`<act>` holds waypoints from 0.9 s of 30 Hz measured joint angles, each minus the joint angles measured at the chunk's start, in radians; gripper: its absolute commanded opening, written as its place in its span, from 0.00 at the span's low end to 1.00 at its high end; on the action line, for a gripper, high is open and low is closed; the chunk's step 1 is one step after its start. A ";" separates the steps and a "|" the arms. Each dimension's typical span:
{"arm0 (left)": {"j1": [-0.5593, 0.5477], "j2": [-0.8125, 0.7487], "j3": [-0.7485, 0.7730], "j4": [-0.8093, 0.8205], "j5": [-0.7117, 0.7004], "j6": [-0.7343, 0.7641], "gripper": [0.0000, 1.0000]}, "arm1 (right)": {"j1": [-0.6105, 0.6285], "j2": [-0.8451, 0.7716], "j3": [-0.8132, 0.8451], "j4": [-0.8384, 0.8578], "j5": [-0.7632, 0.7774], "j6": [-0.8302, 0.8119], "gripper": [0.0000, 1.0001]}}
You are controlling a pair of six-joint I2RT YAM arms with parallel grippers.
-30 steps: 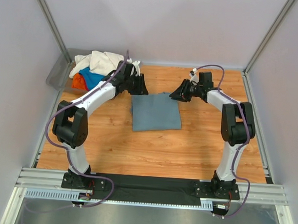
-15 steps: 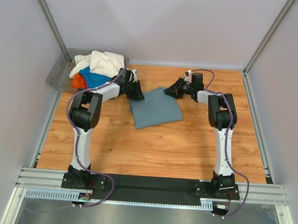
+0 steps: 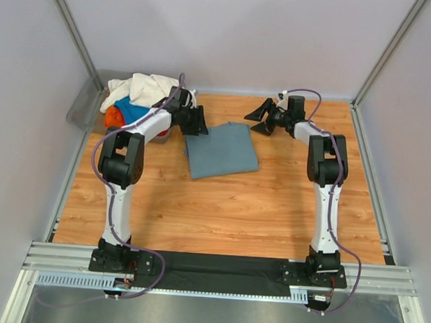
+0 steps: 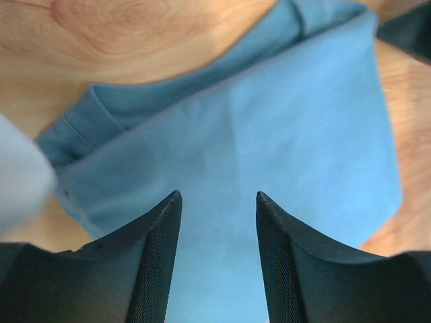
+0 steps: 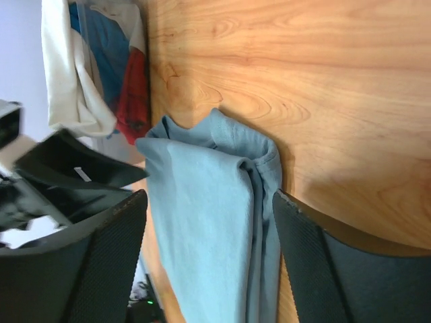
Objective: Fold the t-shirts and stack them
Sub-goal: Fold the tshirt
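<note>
Grey shirt (image 3: 222,151): folded, flat, just released. Left gripper (image 3: 195,121), right gripper (image 3: 259,121): jaws newly apart, empty, at its far corners. Next item, probably: bin shirts (image 3: 143,92).

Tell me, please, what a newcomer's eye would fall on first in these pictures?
The folded slate-blue t-shirt lying on the wooden table stands out first, flanked near its far corners by the open left pincer and right pincer. Next comes the heap of cream-white, bright blue and red-orange t-shirts in the grey bin at the far left.
</note>
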State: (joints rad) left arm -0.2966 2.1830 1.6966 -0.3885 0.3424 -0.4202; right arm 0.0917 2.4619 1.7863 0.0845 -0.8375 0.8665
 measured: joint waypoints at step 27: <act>-0.084 -1.057 -0.530 -0.379 -0.079 -0.076 0.59 | 0.072 0.142 0.415 -0.615 -0.013 -0.600 0.61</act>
State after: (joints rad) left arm -0.3805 1.1263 1.1667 -0.7673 0.2634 -0.4965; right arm 0.1635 2.6038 2.2009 -0.5301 -0.8505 0.2661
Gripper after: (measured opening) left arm 0.587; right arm 0.625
